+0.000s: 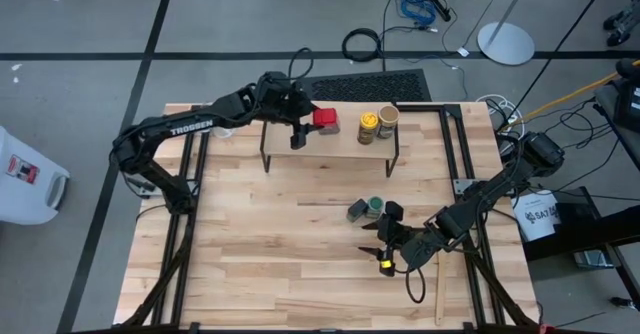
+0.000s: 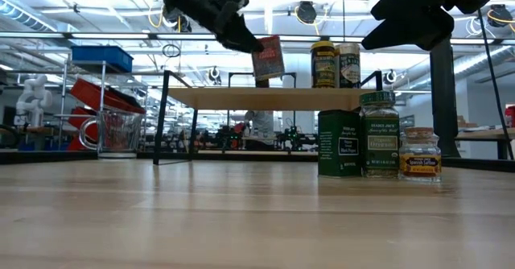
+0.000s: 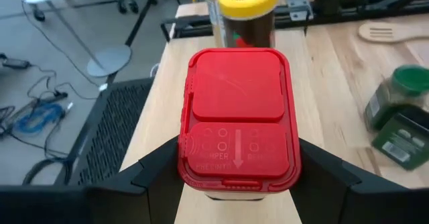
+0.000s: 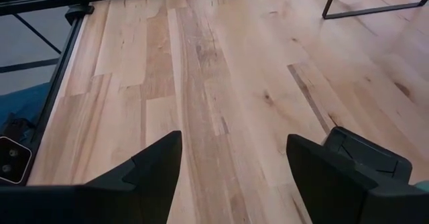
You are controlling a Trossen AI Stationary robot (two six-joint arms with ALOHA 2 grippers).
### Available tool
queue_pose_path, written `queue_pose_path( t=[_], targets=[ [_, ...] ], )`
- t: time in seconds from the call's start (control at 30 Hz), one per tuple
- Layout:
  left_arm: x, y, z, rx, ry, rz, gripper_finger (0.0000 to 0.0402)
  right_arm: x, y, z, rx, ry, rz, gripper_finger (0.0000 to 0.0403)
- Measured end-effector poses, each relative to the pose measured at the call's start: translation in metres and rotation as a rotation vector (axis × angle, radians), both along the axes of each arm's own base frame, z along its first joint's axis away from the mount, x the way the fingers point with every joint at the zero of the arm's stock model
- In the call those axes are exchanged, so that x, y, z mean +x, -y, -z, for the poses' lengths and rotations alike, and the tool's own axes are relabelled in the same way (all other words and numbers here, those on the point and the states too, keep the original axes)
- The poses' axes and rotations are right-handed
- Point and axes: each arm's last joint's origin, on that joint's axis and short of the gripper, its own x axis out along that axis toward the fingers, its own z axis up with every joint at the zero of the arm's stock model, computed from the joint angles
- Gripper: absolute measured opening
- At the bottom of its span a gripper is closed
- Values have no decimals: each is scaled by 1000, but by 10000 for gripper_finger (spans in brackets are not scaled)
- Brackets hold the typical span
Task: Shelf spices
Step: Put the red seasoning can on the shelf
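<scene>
My left gripper (image 3: 238,184) is shut on the red square tin (image 3: 236,120), which hangs tilted just above the middle of the shelf's plank (image 2: 241,98). The yellow jar (image 1: 368,126) and the tan jar (image 1: 387,121) stand on the plank's right end. The dark tin (image 2: 339,144), the green-lidded jar (image 2: 379,136) and the tiny brown jar (image 2: 420,152) stand on the table in front of the shelf. Near them, toward the table's near right, my right gripper (image 4: 234,143) is open over bare wood. My left gripper pinches the red tin between its two fingers (image 3: 157,177), one on each of two opposite side walls (image 3: 184,177) just under the lid. The fingers come from the table's left, slanting down. The tin (image 2: 268,57) is tilted and looks lifted clear of the plank.
A wooden spatula (image 1: 440,289) lies near the table's right front corner. A clear glass cup (image 2: 121,132) stands at the far left beside the shelf. Thin black legs (image 1: 264,154) carry the shelf. Open tabletop (image 1: 260,244) spreads to the near left.
</scene>
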Motion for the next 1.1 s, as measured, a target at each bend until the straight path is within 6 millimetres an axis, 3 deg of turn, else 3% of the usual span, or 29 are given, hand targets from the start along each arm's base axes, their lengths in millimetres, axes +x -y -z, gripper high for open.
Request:
queue_pose_path(
  t=[0.47,0.83,1.1],
  targets=[
    [22,-6,25,-14,-16,8,232,0,0,0,-9,0,-5,256],
    [30,-1,24,0,24,23,232,0,0,0,-16,-2,-9,256],
    [41,-5,38,-16,15,-3,232,0,0,0,-15,-1,-9,256]
  ],
)
